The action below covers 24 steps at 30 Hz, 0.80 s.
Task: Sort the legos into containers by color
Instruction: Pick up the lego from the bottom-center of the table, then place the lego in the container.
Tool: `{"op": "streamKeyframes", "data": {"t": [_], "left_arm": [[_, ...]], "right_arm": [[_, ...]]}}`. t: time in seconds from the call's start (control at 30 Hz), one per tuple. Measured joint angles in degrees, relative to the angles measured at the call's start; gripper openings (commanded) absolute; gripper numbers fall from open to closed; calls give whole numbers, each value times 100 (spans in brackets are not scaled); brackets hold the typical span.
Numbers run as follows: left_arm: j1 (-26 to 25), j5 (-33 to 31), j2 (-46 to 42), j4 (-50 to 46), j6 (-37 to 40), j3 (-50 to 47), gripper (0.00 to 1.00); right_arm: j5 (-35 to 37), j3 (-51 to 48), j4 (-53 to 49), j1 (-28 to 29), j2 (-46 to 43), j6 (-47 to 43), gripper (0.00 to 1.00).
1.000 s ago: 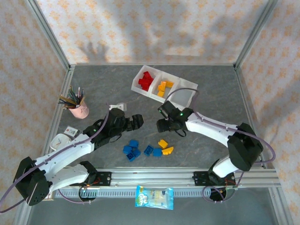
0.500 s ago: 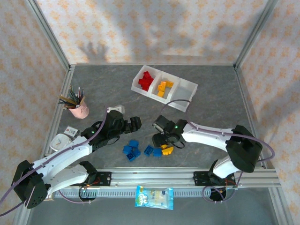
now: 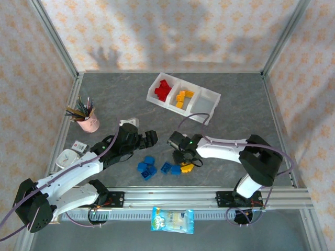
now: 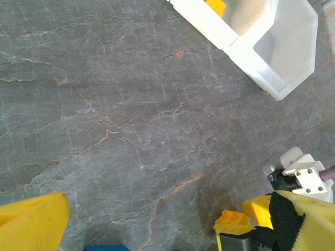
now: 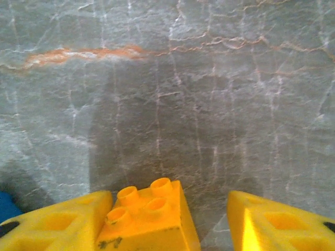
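The containers (image 3: 210, 99) are a white three-compartment tray at the back. Red legos (image 3: 162, 90) lie in its left compartment and yellow ones (image 3: 182, 98) in the middle; the right one holds nothing. Blue legos (image 3: 147, 167) and a yellow lego (image 3: 187, 168) lie loose near the front. My right gripper (image 3: 183, 156) is down over another yellow brick (image 5: 149, 217). Its jaws straddle that brick: the left finger (image 5: 57, 222) touches it and the right finger (image 5: 277, 222) stands apart. My left gripper (image 3: 150, 138) hangs wide open over bare table.
A pink pen cup (image 3: 89, 121) stands at the left, with small white items (image 3: 68, 156) near the left edge. A snack bag (image 3: 172, 219) lies in front of the rail. In the left wrist view the tray's end compartment (image 4: 285, 49) is at top right.
My right gripper came from near the tray toward the front and dropped onto the yellow bricks, its jaws narrowing round one. The left arm shifted slightly and stayed open.
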Motion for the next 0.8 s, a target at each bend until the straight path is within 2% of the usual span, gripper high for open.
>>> {"op": "streamKeyframes", "data": {"t": [0.17, 0.33, 0.57, 0.8], "left_arm": [[0, 0, 2, 0, 2, 0, 99], [0, -4, 4, 0, 2, -2, 99], [0, -138, 9, 2, 7, 2, 99], [17, -308, 358, 33, 107, 361, 99]], "right_arm": [[46, 0, -17, -52, 61, 81, 40], [63, 42, -20, -59, 63, 101, 33], [72, 470, -90, -380, 50, 66, 33], [304, 1886, 17, -1263, 256, -339, 33]]}}
